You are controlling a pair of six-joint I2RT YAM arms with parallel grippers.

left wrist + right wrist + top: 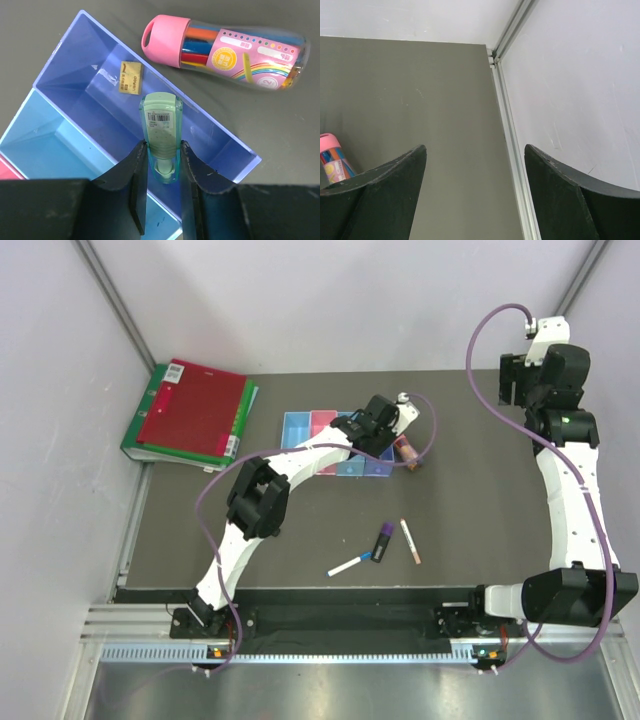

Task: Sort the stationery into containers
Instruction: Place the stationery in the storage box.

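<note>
My left gripper (162,147) is shut on the green marker (161,117) and holds it over the purple-blue bin (80,40), the right end of the row of bins (300,427). The tiny tan block (131,77) lies in that bin. The pink-capped bottle (225,52) lies on the table just beyond the bin, and shows in the top view (408,452). A purple-black highlighter (382,540), a thin pinkish pen (410,540) and a white blue-capped pen (349,565) lie near the front. My right gripper (475,147) is open and empty at the back right corner (512,380). The blue-black highlighter is hidden.
Red and green binders (195,410) lie at the back left. A light blue bin (45,145) adjoins the purple-blue one. White walls and a metal rail (512,150) close the right side. My left arm (300,455) stretches over the bins.
</note>
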